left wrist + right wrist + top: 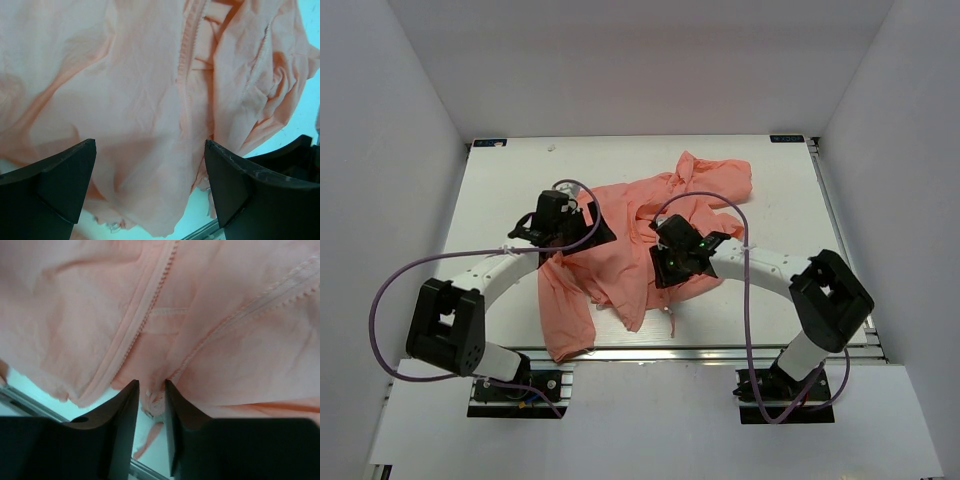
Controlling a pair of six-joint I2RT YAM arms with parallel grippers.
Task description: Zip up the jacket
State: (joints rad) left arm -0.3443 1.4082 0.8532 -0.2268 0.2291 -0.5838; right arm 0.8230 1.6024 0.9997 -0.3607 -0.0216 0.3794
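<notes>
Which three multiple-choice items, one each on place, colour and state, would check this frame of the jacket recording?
1. Where does the jacket lie?
A. On the table, across its middle
B. Hanging on the back wall
C. Folded in the far left corner

2. What colour is it?
A. Navy blue
B. Salmon pink
C. Black

3. How does the left claw stand?
A. Shut on a sleeve
B. Out of sight
C. Open, above the fabric

Key: 1 A, the top view shows it lying crumpled on the white surface. 2 B, all three views show pink cloth. 3 C, its own wrist view shows the jaws wide apart over the cloth.
</notes>
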